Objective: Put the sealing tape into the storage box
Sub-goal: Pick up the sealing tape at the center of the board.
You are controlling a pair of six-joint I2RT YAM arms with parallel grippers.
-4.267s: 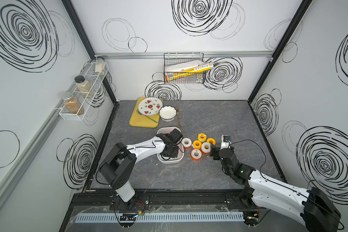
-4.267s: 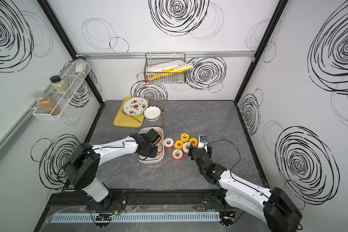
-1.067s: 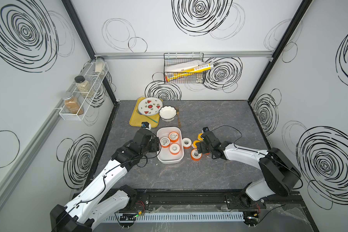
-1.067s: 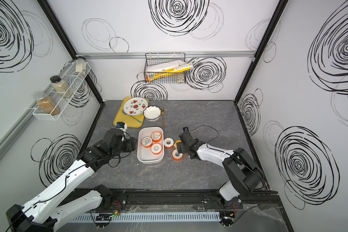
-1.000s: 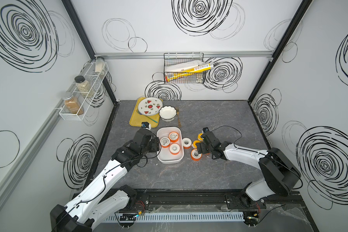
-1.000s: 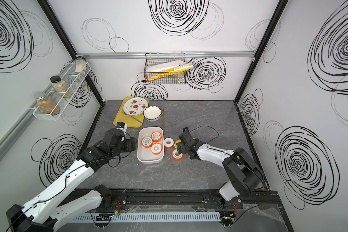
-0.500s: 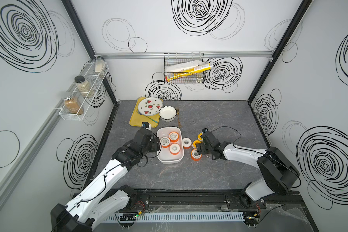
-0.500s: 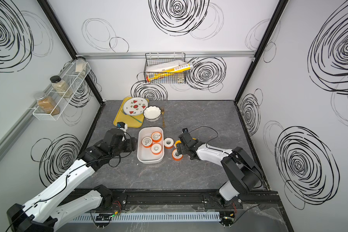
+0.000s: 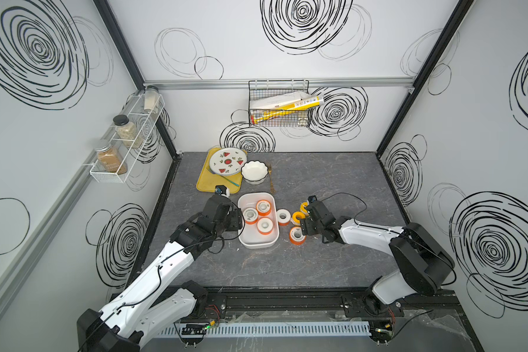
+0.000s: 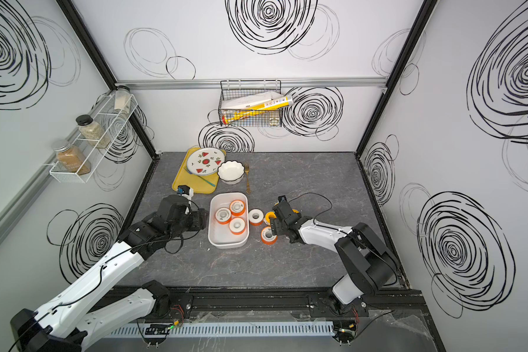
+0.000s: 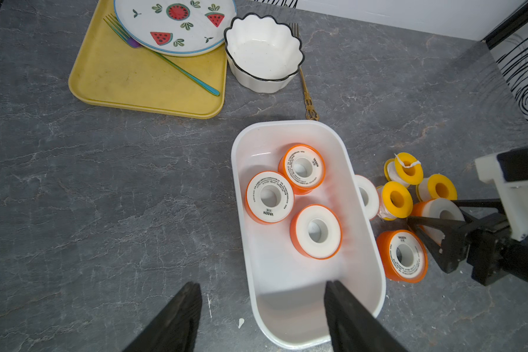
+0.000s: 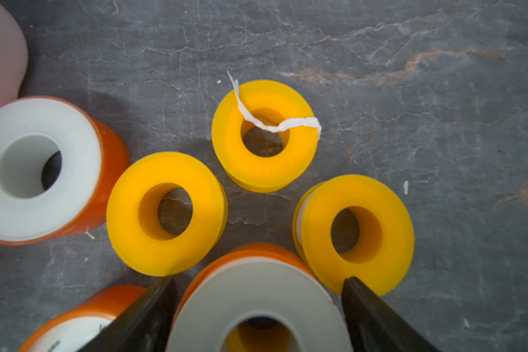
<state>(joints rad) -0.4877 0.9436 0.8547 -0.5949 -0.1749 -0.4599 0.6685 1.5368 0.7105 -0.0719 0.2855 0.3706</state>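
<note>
Storage box (image 9: 253,237) holds three sealing tape spools (image 9: 264,225); yellow tray (image 9: 206,183) bears a plate (image 9: 227,161).

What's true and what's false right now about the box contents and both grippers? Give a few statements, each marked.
1. Three orange spools lie inside the storage box. True.
2. The left gripper holds a spool. False: it is open and empty, by the box's end.
3. The right gripper has its fingers either side of an orange spool outside the box. True.
4. The yellow spools are in the box. False: all three stand on the table beside it.
</note>
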